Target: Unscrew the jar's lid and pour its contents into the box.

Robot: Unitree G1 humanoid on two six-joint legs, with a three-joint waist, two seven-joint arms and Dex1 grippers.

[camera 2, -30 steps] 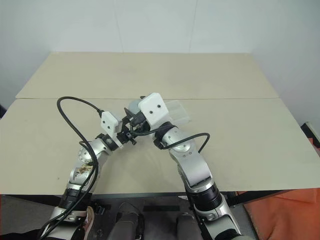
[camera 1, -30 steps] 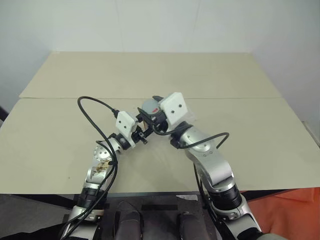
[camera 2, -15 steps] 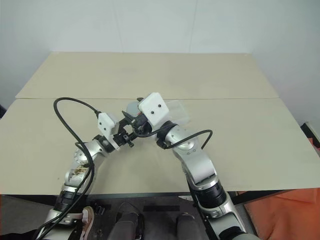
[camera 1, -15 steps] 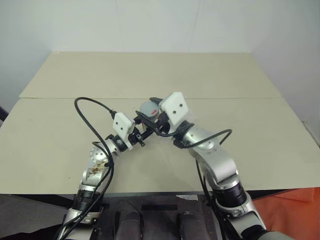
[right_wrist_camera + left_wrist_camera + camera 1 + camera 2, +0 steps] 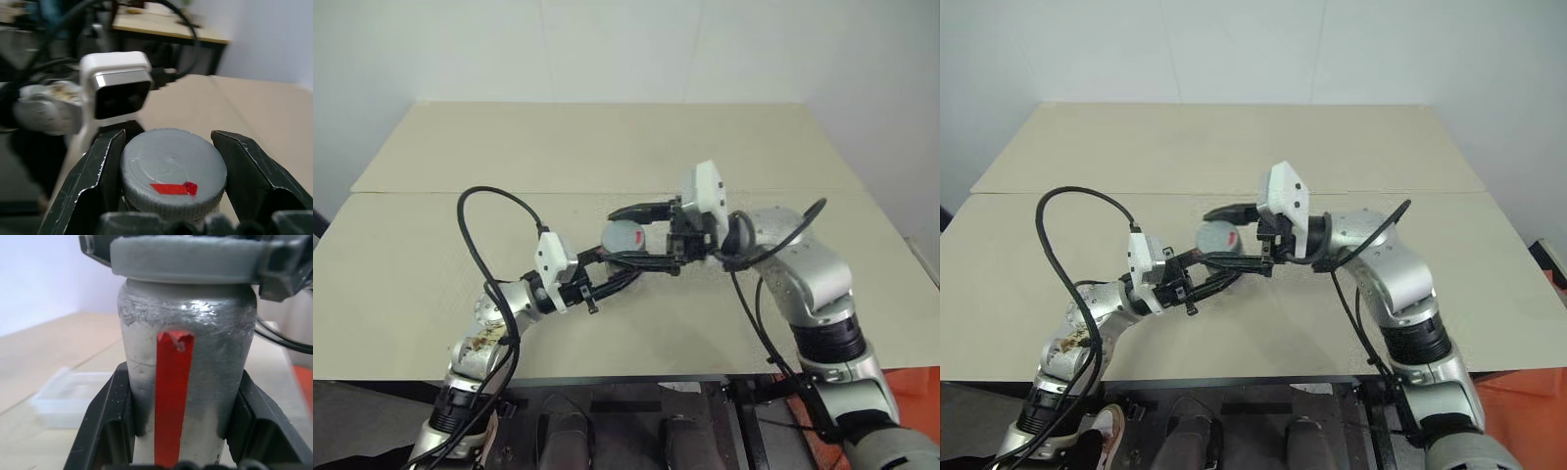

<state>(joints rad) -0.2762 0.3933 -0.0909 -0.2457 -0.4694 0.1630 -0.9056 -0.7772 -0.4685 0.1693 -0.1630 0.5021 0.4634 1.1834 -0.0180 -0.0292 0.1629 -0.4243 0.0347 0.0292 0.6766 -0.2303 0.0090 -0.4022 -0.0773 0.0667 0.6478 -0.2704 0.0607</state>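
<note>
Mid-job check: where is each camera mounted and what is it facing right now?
Head stereo pair: looks down and forward over the table; both arms meet at the jar.
Left wrist: on the left arm, looks along the left tool clamping the jar; the box lies behind.
Right wrist: on the right arm, looks along the right tool shut on the lid.
All views show the jar.

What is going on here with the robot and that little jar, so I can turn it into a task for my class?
The robot holds a small silvery jar upright above the table. The left gripper is shut on the jar's body, while the right gripper is shut on the grey lid, which sits on the jar. The lid is not off yet. The clear box lies on the table beyond the jar, with nothing poured yet.
</note>
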